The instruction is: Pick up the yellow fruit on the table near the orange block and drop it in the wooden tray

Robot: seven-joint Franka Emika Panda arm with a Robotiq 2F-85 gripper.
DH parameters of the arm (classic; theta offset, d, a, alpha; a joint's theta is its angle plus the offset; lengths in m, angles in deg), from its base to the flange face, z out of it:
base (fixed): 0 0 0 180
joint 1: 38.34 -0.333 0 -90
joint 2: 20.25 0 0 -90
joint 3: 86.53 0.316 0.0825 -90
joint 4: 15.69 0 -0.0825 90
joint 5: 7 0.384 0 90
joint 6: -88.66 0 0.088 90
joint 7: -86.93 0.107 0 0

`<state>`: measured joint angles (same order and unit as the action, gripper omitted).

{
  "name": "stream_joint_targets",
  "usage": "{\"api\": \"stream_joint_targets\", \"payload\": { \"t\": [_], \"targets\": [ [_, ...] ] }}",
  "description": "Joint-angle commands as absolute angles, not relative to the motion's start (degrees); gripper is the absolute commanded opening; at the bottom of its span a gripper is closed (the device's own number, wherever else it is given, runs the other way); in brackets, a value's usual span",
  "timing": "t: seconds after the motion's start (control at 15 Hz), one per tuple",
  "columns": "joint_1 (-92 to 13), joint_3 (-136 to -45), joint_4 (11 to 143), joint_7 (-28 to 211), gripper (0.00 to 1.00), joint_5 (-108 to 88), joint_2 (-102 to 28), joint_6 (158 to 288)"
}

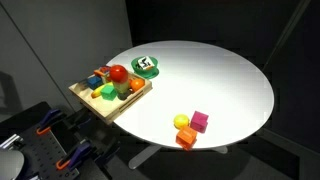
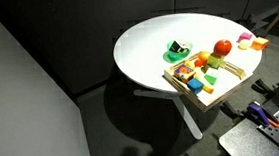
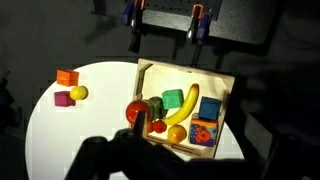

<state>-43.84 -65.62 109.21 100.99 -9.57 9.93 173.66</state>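
We are finding the small round bright-yellow toy fruit [image 3: 79,93] resting on the large round white bench [image 3: 60,140], just beside the small pink-magenta cube [image 3: 63,98] and near the small orange cube [image 3: 67,77]. The shallow rectangular light-brown wooden tray [image 3: 185,68] is lying well apart from them. The wrist view is looking down into it, onto a larger red round fruit [image 3: 137,112] and coloured blocks. An exterior view is adding a small round green-and-white object [image 1: 146,66] beyond the tray. The end effector is standing spread, pinching nothing, and no view is showing it clearly.
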Motion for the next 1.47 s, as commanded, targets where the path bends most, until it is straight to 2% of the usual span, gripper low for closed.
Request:
{"api": "stream_joint_targets", "payload": {
  "t": [0.0, 0.67, 1.4],
  "targets": [
    [-45.9, -67.1, 109.0, 101.8, 1.0, -10.3, 9.5, 173.4],
    [-45.5, -68.0, 108.1, 102.2, 1.0, -10.7, 8.3, 175.3],
    [-41.4, -75.7, 109.2, 102.7, 1.0, -10.7, 6.4, 192.8]
  ]
}}
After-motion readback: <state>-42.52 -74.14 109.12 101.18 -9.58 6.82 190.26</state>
